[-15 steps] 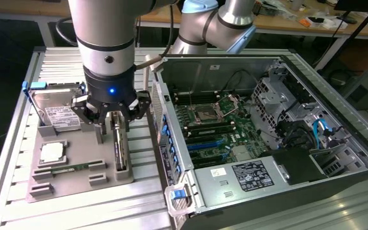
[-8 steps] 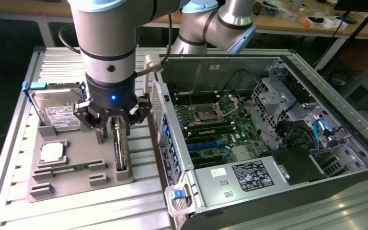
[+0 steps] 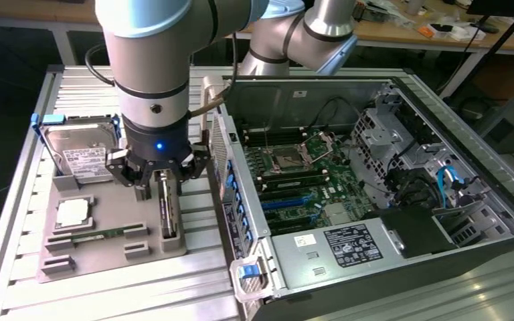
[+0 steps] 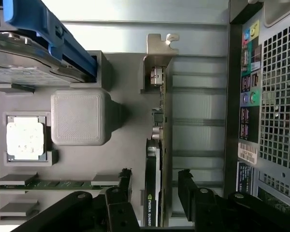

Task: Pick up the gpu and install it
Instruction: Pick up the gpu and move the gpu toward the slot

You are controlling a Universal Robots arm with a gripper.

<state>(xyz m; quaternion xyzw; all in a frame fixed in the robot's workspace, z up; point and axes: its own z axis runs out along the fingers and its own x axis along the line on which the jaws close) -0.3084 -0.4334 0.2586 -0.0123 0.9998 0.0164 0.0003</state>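
In the exterior view, the arm is reaching straight down over a gray tray [image 3: 105, 261] that is lying on the slatted metal table [image 3: 105, 297]. The end effector [image 3: 160, 186] is hanging just above the graphics card [image 3: 169, 217], which is standing on its long edge in a slot of the tray, on the side nearest the open computer case [image 3: 471, 221]. A hard drive [image 3: 78, 157] is sitting in the tray toward the exterior view's left, well apart from the card. The case is lying on its side with the motherboard [image 3: 302, 180] showing.

In the wrist view, the end effector [image 4: 154, 178] is standing spread, with one of its black fingers [image 4: 124, 186] on each side of the graphics card [image 4: 154, 159] and a gap showing between each finger and the card. The card's silver end bracket [image 4: 159, 48] is pointing away from the fingers. The tray [image 4: 125, 87] is also carrying the hard drive [image 4: 29, 67], a processor chip [image 4: 24, 137] and a memory stick [image 4: 58, 184]. The back panel of the computer case [image 4: 280, 96] is lying beside the tray.
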